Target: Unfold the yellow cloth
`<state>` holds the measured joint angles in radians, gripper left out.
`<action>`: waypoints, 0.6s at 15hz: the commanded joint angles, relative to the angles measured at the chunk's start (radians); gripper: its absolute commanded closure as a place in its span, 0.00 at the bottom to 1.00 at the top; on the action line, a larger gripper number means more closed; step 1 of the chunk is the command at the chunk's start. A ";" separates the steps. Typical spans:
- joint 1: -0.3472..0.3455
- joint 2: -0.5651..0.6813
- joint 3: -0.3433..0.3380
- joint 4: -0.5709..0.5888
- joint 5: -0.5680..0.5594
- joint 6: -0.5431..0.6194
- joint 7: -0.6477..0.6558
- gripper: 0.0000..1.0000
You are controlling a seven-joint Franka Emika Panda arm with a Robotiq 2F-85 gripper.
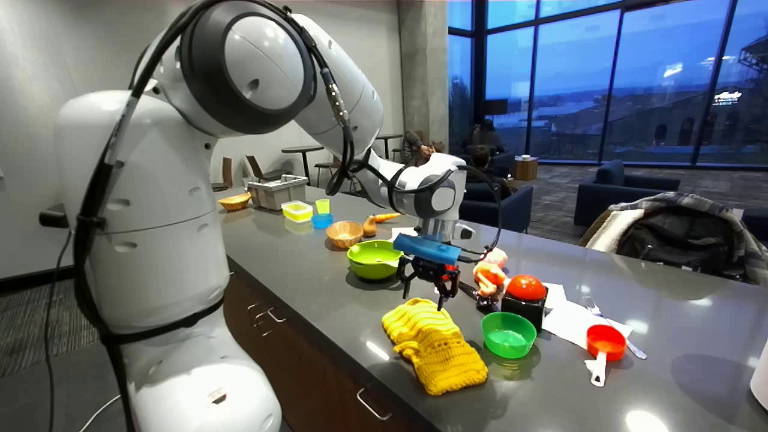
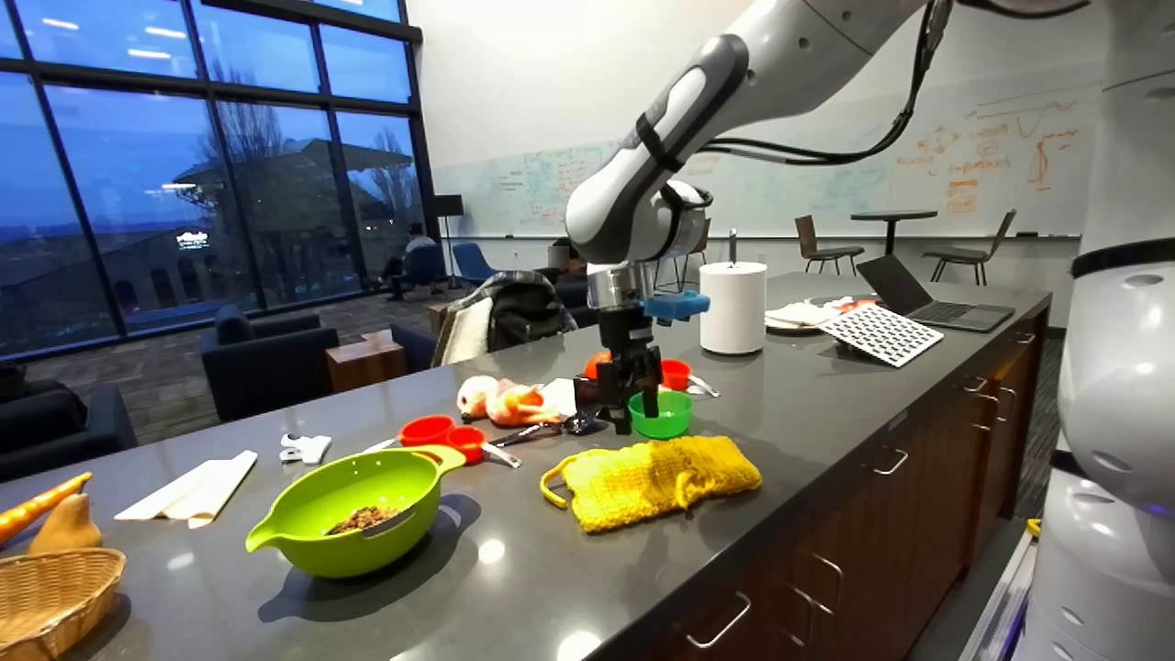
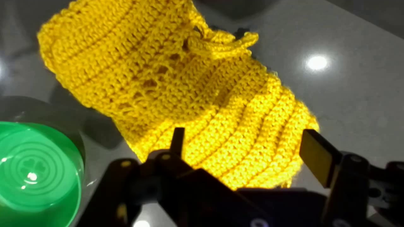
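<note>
The yellow knitted cloth (image 1: 444, 351) lies on the grey counter as a thick, ribbed, elongated shape, apparently folded. A thin tie or loop hangs from one long side. It also shows in an exterior view (image 2: 661, 479), with a loop at one end, and fills much of the wrist view (image 3: 189, 85). My gripper (image 1: 424, 300) is open and empty above the end of the cloth toward the lime bowl. It also shows in an exterior view (image 2: 636, 420). In the wrist view the fingers (image 3: 243, 151) stand wide apart over the ribbed end, apparently not touching it.
A small green bowl (image 1: 509, 345) stands close beside the cloth. A black box with a red dome (image 1: 525, 300), a pink toy (image 2: 500, 401) and red measuring cups (image 2: 428, 430) are behind. A lime bowl (image 2: 353, 528) stands past one end. The counter's front edge (image 2: 734, 542) runs near the cloth.
</note>
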<state>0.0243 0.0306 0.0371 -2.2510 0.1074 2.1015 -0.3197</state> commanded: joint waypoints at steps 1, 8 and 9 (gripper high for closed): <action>0.002 0.018 -0.001 -0.011 -0.035 0.002 0.017 0.39; 0.010 0.089 0.015 0.019 -0.036 -0.021 -0.001 0.94; 0.011 0.099 0.018 0.022 -0.036 -0.025 -0.001 0.99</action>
<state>0.0306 0.1027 0.0454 -2.2497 0.0847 2.0982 -0.3216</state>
